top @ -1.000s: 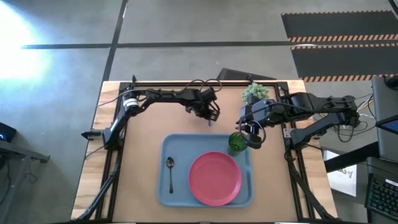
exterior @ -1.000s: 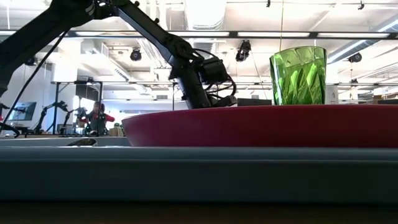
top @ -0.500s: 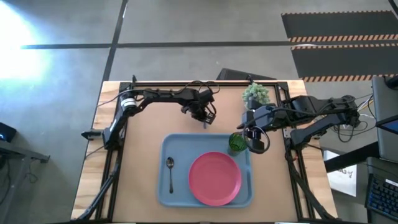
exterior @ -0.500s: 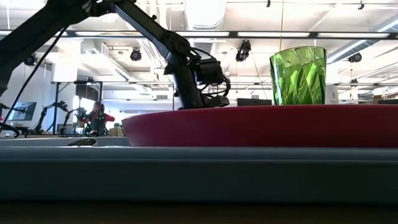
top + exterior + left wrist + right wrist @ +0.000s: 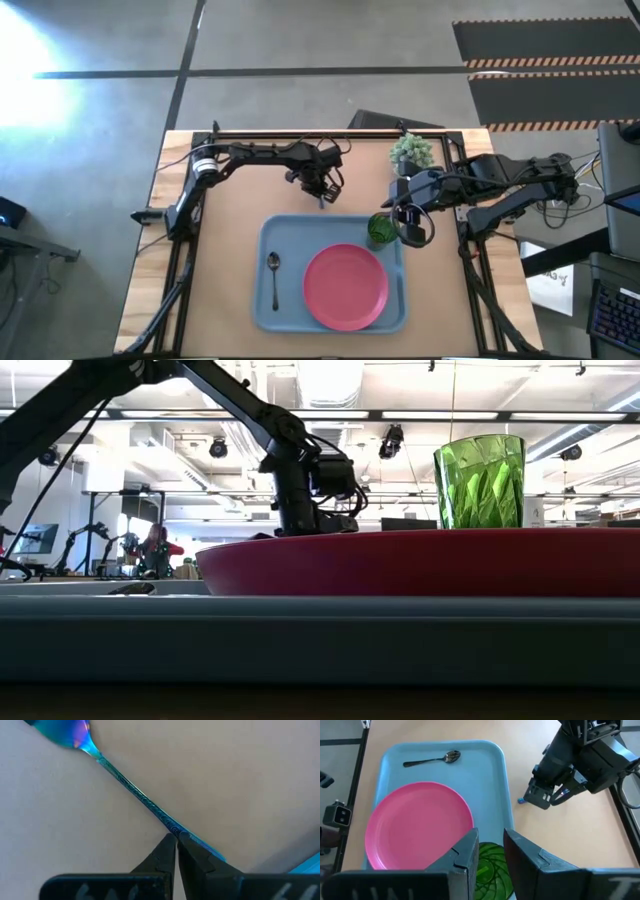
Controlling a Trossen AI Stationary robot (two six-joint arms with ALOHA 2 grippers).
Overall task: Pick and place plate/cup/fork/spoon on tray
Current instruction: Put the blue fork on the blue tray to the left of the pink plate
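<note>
With the left end effector (image 5: 177, 840) shut over the fork (image 5: 135, 795), open, grip it and lift straight before swinging over the tray (image 5: 290, 235); right end effector (image 5: 490, 851) hangs part-open above the cup (image 5: 490, 870).

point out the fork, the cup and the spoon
fork (image 5: 135, 795), left wrist view, middle of its handle
cup (image 5: 480, 482), low view, middle of its side wall
spoon (image 5: 274, 263), high view, its bowl
</note>
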